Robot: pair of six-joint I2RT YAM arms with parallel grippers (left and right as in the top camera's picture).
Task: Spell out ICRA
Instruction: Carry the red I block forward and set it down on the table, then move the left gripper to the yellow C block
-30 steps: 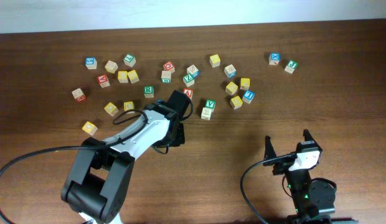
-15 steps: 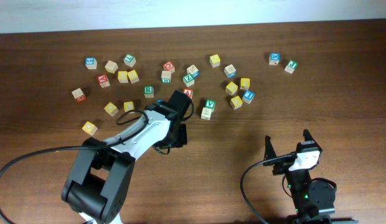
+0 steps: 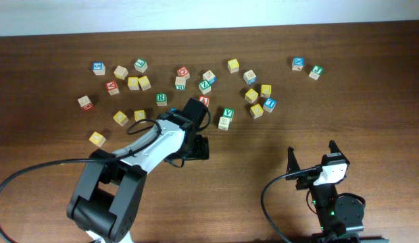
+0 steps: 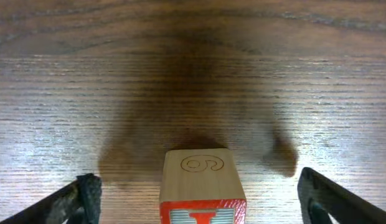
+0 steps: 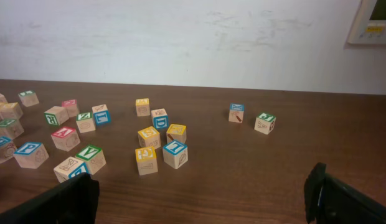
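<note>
One red-framed cube (image 4: pixel 202 183) is parked square on the bench (image 4: pixel 193 62), untouched inside the spread left pincer (image 3: pixel 198 148), red face toward the wrist cam, while the right pincer (image 3: pixel 311 152) is spread too and two-dozen-odd letter cubes (image 3: pixel 205 86) are scattered beyond.

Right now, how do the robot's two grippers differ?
The left gripper reaches out to mid-table, while the right gripper sits back close to its own base. The left gripper straddles a red-framed block with a gap on each side, while the right gripper has only bare table between its fingers. Both stand wide open and hold nothing.
</note>
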